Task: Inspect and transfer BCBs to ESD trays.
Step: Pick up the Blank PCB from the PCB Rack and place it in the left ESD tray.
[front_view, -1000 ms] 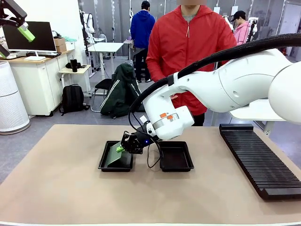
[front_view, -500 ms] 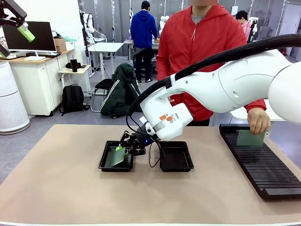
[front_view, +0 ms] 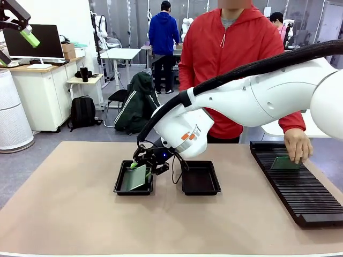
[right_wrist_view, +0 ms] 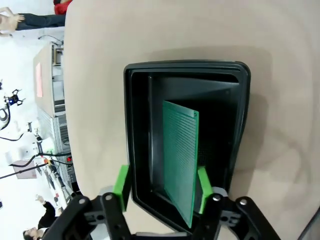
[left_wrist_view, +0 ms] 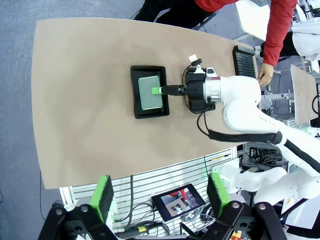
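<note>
Desk (front_view: 69, 214) lies bare around both ESD trays (front_view: 131, 192); our right fingers (right_wrist_view: 122, 185) stand parted over the left one, BCB (right_wrist_view: 180, 160) tilted between them; our left fingers (left_wrist_view: 104, 192) spread wide, empty.

esd tray (right_wrist_view: 136, 125): black plastic, smooth, faint sheen. bcb (right_wrist_view: 180, 160): green, matt, finely dotted. table top (front_view: 69, 214): tan, matt. right arm shell (front_view: 268, 96): white, glossy.

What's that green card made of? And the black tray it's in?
The green board looks like a thin, stiff circuit-board sheet, probably fibreglass: it's flat, matte, and covered in a fine grid of tiny dots. The black tray looks like moulded plastic: smooth, slightly shiny walls and rounded corners.
</note>
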`<action>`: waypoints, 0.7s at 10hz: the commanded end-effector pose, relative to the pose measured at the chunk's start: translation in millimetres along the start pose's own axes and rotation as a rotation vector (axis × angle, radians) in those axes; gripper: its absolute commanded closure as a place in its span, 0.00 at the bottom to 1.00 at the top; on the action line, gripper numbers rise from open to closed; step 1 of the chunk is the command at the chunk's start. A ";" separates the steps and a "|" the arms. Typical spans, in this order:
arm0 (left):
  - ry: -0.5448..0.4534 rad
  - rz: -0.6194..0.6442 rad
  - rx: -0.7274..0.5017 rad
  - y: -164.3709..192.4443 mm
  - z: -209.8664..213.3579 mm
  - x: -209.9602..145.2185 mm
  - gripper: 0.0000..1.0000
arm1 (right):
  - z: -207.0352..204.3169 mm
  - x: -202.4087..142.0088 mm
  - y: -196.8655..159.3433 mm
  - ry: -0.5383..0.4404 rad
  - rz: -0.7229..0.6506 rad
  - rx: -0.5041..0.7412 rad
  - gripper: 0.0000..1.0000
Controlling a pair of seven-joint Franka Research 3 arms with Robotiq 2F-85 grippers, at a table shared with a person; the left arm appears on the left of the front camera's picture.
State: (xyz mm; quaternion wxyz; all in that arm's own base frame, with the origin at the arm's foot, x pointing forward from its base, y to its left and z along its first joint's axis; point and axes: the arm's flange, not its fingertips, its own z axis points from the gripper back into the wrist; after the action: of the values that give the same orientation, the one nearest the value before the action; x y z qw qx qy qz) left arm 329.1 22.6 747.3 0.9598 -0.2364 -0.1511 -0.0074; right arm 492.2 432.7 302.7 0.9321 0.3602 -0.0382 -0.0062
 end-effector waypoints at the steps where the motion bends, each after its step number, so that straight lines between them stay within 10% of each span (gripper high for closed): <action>1: 0.000 0.002 0.000 0.7 -1.3 -1.6 0.00 | 11.9 0.2 19.0 -0.009 -0.001 -0.070 0.20; 7: 0.000 0.002 0.000 0.7 -1.3 -1.6 0.00 | 40.1 -11.1 48.6 -0.027 0.024 -0.305 0.00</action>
State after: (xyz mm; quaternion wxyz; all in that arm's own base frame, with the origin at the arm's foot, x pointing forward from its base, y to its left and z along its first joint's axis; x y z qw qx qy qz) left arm 329.1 22.6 747.3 0.9598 -0.2364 -0.1511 -0.0074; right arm 485.9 436.7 352.4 0.9685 0.2432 -0.0538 -0.0016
